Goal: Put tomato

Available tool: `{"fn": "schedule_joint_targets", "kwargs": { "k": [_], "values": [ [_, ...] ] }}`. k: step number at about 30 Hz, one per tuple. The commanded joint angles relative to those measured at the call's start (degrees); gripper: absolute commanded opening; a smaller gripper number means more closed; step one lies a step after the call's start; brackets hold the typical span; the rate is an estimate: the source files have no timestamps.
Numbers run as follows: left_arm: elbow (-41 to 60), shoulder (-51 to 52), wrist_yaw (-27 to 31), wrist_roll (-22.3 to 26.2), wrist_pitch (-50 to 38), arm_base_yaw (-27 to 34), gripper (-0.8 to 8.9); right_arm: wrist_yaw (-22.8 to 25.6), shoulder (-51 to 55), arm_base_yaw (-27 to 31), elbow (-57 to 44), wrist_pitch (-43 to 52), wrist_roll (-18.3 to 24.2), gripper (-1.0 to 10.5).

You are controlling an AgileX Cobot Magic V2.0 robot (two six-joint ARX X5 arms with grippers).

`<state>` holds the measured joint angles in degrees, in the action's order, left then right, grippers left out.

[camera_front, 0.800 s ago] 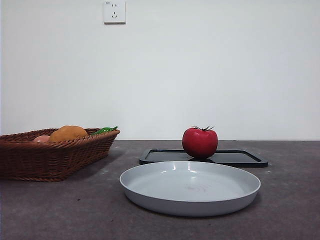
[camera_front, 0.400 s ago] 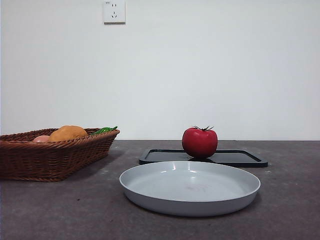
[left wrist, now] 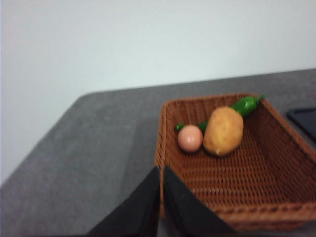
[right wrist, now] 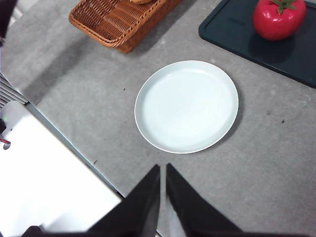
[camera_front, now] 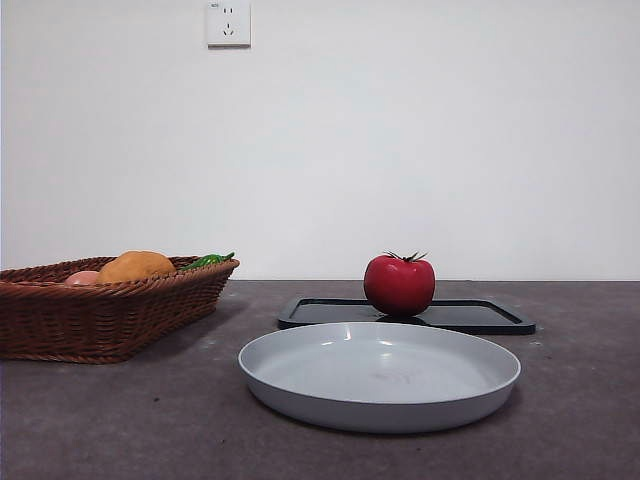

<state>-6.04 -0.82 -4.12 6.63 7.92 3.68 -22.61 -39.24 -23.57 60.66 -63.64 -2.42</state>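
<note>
Your right gripper (right wrist: 162, 170) is hanging high with its jaws pressed together on nothing, looking down on the round pale grey plate (right wrist: 186, 105). Your left gripper (left wrist: 161, 173), likewise clenched and empty, is moving down by the brown wicker basket (left wrist: 276, 163). The glossy red tomato (camera_front: 399, 284) is sitting upright on the flat black tray (camera_front: 480, 316) (probably staged there for an easy pick), just behind the plate.

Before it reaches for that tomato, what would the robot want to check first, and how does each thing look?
1. Tomato upright on the black tray, nothing touching it: ok.
2. Grey plate bare, in front of the tray: ok.
3. Right hand high above the table, jaws shut: not ok for grasping.
4. Left hand shut, by the basket: ok, moving down.
5. Where the tomato should go: cannot tell.
</note>
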Motion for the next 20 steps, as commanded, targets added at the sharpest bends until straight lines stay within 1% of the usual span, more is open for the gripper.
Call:
{"fn": "schedule_joint_targets", "kwargs": {
  "k": [1,7,10,20],
  "values": [
    [2.03,0.66,0.31,-0.98,-0.66,0.17,0.09,-0.31,-0.28,-0.31,0.48,0.61,-0.31,0.1],
    [5.29,0.66,0.31,-1.38,0.28,0.17,0.09,-0.31,-0.28,-0.31,0.50,0.59,-0.31,0.1],
    [5.40,0.66,0.37,-1.36,2.75,0.17,0.09,-0.31,-0.28,-0.31,0.50,0.59,-0.31,0.1],
    [5.38,0.66,0.35,-1.79,2.73,0.15,0.09,-0.31,-0.28,-0.31,0.50,0.59,-0.31,0.1]
  ]
}}
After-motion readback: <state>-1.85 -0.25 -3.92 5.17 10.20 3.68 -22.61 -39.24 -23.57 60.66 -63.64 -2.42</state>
